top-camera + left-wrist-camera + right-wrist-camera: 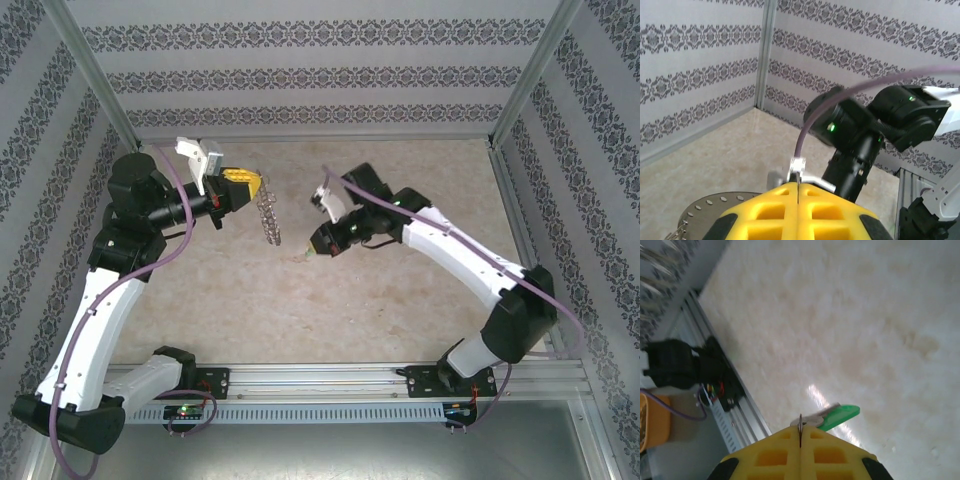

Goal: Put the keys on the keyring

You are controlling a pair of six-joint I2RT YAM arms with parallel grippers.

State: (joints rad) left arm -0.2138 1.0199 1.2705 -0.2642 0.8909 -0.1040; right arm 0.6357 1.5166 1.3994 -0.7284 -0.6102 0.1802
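right end effector [800,430]: jaws together on green-headed key [839,415] | table [840,315] beneath | rail [735,410] at left

A robot test cell in a lab: silvery aluminium frame posts [95,75] hold white wall panels with grey floral stripes [300,75] around a beige marble-patterned tabletop [300,300] edged by a silvery slotted mounting rail [330,375].

You see the metal keyring [270,218] held up edge-on, with the tiny green-headed key [840,416] near at its four o'clock.
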